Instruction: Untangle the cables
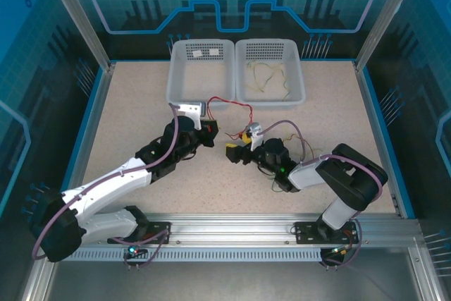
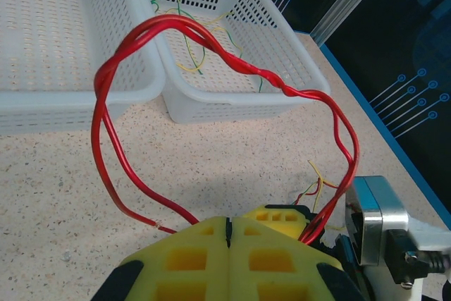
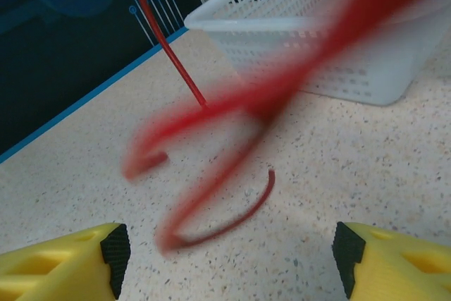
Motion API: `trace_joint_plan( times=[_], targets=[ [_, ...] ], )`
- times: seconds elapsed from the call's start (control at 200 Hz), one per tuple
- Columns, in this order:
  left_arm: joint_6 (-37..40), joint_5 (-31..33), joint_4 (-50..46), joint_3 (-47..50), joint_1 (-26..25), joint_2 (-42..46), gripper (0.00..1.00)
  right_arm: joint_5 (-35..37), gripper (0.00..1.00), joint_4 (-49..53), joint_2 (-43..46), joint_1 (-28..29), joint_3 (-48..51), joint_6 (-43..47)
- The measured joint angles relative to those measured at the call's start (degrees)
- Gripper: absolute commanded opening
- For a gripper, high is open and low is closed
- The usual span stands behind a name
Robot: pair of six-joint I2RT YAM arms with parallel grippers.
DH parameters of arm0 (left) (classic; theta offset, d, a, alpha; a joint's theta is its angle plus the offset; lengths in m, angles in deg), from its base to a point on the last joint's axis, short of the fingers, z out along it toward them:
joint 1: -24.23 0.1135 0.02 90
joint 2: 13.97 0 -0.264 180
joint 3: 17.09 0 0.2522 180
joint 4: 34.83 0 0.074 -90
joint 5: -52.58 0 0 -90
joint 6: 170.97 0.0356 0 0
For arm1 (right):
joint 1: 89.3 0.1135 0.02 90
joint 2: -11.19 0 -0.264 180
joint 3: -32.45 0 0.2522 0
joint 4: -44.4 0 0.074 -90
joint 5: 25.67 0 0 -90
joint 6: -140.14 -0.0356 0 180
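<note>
1. Two robot arms reach across a speckled table [image 1: 134,132] toward a pair of white baskets. We place everything against the right basket [image 1: 278,99].
2. Touching the right basket's left side is the left basket [image 1: 184,93]. It holds a couple of small pale items we cannot name. We judge it is waiting to take cables once they are freed.
3. In front of the right basket and to its left, the left gripper [image 2: 227,244] has its yellow pads pressed flat together. It appears to pinch the red cable [image 2: 278,84]. The strands vanish behind the pad tips, and the loop stands in the air, which needs a hold.
4. The red cable rises as a tall loop between that gripper and the right basket's front wall. Its two strands wind around each other along the top, and one cut end hangs loose near the table. We judge it is lifted so the twist sits clear of the table and can be worked.
5. Inside the right basket lie the thin yellow and green cables [image 1: 268,75], loosely crossed and out of the way.
6. In front of the right basket's near left corner, farther out on the table, the right gripper [image 3: 225,259] has its jaws spread wide with nothing between them. The red cable shows blurred just beyond its fingertips. We judge this gripper is placed to take the loop's other side, so the arms can pull the strands apart.
</note>
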Motion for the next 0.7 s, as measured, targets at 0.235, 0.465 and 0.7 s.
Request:
trace_joint_plan(
  times=[0.235, 0.465, 0.7],
  targets=[
    [0.0, 0.0, 0.0, 0.0, 0.0, 0.0, 0.0, 2.6, 0.48, -2.2, -1.0, 0.5, 0.0, -0.2],
    [0.0, 0.1, -0.1, 0.0, 0.0, 2.1, 0.0, 4.0, 0.69, -1.2, -1.1, 0.4, -0.1, 0.6],
    [0.1, 0.7, -0.2, 0.0, 0.0, 3.0, 0.0, 2.8, 0.81, 1.4, 0.1, 0.4, -0.1, 2.3]
  ],
)
